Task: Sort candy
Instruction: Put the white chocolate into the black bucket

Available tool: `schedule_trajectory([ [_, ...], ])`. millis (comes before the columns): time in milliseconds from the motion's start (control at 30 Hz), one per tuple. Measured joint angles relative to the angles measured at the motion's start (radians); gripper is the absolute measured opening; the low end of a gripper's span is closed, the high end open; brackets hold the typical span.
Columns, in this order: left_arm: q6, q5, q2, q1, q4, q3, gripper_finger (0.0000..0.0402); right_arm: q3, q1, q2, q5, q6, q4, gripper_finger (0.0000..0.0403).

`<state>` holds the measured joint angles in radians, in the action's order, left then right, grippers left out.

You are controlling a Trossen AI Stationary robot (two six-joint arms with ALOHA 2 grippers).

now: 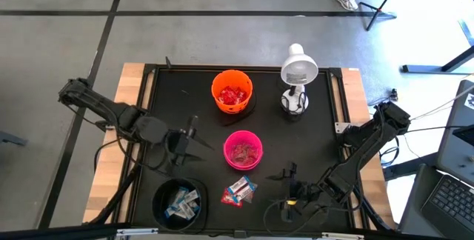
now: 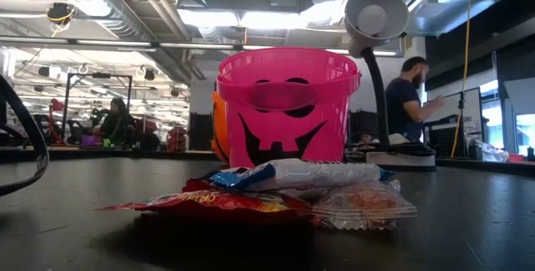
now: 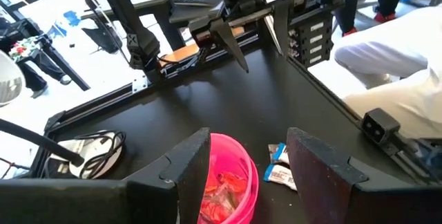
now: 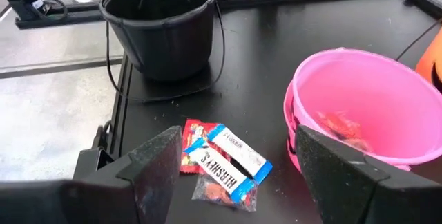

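Candy (image 1: pixel 239 190) still lies loose on the black table (image 1: pixel 326 136): a small pile of red, blue-and-white and clear wrappers. The pile sits between the black bowl (image 1: pixel 178 203) and the right gripper (image 1: pixel 285 173). In the right wrist view the pile (image 4: pixel 222 162) shows just ahead of that gripper, between its two dark fingers (image 4: pixel 155 169), not touching them. The right gripper is spread wide and holds nothing.

The pink bowl (image 1: pixel 243 150) stands just past the pile, near the right gripper. It has pinkish sweets at the bottom, and it looks only a little full. In the low view the pink bowl (image 2: pixel 288 108) has a grinning face on it and stands right behind the pile (image 2: pixel 276 191).

The orange bowl (image 1: pixel 232 91) is farther off, past the pink bowl. It holds shiny red sweets. A white lamp (image 1: pixel 298 77) stands beside it.

The black bowl is near the table's front edge, close to the left gripper (image 1: pixel 189 142). It holds blue-and-white sweets.

The left gripper hangs beside the pink bowl, on the other side from the right gripper. Its fingers (image 3: pixel 186 165) are apart and empty. The pink bowl (image 3: pixel 228 186) shows between them, lower down.

People are in the room behind the table.
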<state>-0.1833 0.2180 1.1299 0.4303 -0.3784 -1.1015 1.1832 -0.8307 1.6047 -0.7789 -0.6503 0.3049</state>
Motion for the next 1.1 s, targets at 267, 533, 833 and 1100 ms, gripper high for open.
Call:
schedule_trajectory([
  [267, 0.049, 0.001, -0.134, 0.002, 0.138, 0.176, 0.0182, -0.063, 0.0, 0.0, 0.012, -0.021, -0.05, 0.0278],
  [533, 0.101, -0.003, -0.231, 0.004, 0.337, 0.351, 0.0182, -0.11, 0.001, 0.001, 0.013, -0.04, -0.081, 0.0278],
  [833, 0.123, -0.003, -0.234, 0.004, 0.364, 0.367, 0.0182, -0.114, 0.001, 0.001, 0.013, -0.045, -0.088, 0.0278],
  [1100, 0.145, -0.003, -0.234, 0.004, 0.366, 0.367, 0.0182, -0.114, 0.002, 0.001, 0.013, 0.005, -0.171, 0.0278],
])
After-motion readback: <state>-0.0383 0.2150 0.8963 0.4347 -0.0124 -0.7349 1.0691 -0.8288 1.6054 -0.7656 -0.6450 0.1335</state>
